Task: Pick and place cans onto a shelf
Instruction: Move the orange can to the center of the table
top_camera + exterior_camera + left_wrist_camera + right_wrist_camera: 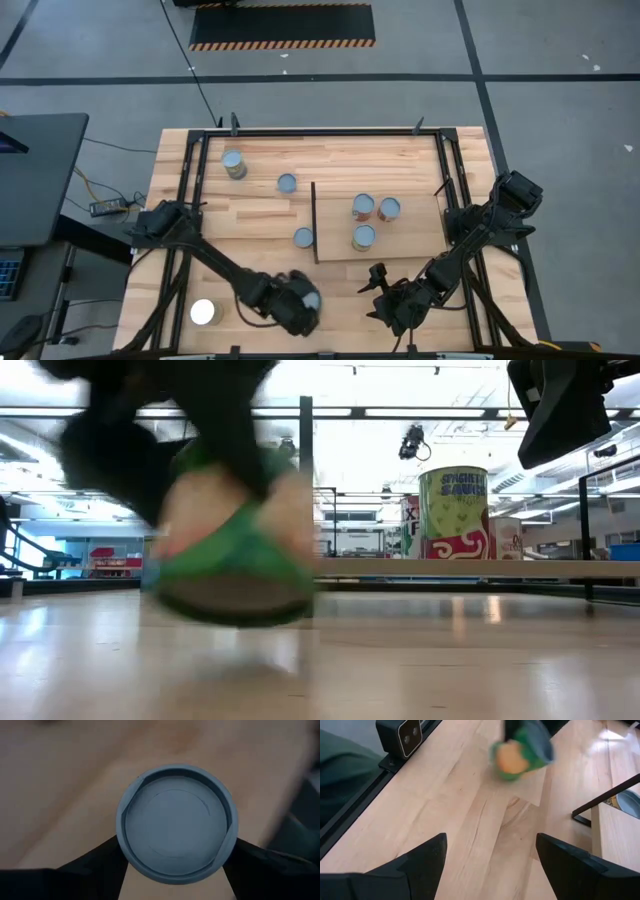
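Note:
My left gripper [300,305] is near the table's front edge, shut on a green-labelled can [176,822] whose blue-grey top faces the wrist camera. To its right my right gripper [490,865] stands open above bare wood, touching nothing. The shelf [420,240], a pale panel with a dark upright strip [315,222] on its left edge, lies right of centre. Three cans [363,207] [389,208] [363,237] stand on it. Left of the strip, four more cans [233,163] [287,182] [303,237] stand on the tabletop. A glaring white one [203,312] is at the front left. My left gripper pinches the can's round side wall [122,847] between its two fingers [100,865], one on each opposite side. The fingers slant down from above. The can [235,555] sits tilted in the hold, and its lower rim looks clear of the tabletop.
Dark frame rails [185,190] [455,180] run along the table's left and right sides and its far edge. A camera block [405,735] sits on the rail near my right gripper. Bare wood lies between the two grippers and the shelf's near edge.

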`<action>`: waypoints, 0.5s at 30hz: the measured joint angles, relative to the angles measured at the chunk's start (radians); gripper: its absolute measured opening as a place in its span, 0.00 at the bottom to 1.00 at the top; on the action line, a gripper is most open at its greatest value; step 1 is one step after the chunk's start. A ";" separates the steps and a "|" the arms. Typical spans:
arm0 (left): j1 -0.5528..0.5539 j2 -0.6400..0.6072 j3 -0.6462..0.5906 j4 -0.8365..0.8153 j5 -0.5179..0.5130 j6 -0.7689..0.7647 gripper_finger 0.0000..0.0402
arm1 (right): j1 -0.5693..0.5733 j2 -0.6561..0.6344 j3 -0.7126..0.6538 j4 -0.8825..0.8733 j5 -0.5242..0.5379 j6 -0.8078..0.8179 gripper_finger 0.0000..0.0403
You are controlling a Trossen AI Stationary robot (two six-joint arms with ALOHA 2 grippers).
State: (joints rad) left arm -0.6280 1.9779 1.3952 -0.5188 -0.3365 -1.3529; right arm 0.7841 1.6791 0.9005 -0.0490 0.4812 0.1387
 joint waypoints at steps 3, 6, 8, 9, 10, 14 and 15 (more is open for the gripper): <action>-0.030 -0.001 0.000 -0.169 -0.091 -0.218 0.72 | 0.000 0.000 0.000 0.000 0.000 0.000 0.78; -0.045 0.000 0.000 -0.266 -0.123 -0.306 0.72 | 0.000 0.000 0.000 0.001 0.000 0.000 0.78; -0.051 0.001 0.000 -0.297 -0.138 -0.309 0.72 | 0.000 0.000 0.000 0.001 0.000 0.000 0.78; -0.051 0.001 0.000 -0.309 -0.146 -0.309 0.72 | 0.000 0.000 0.000 0.002 0.000 0.000 0.78; -0.051 0.001 0.000 -0.318 -0.156 -0.308 0.73 | -0.001 0.000 0.000 0.003 0.000 0.000 0.78; -0.050 0.002 0.000 -0.314 -0.182 -0.264 0.80 | -0.002 0.000 0.000 0.003 0.000 0.000 0.78; -0.050 0.002 0.000 -0.313 -0.184 -0.259 0.82 | -0.002 0.000 0.000 0.003 0.000 0.000 0.78</action>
State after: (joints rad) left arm -0.6784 1.9798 1.3949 -0.8318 -0.5200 -1.6120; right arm 0.7822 1.6791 0.9005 -0.0463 0.4812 0.1390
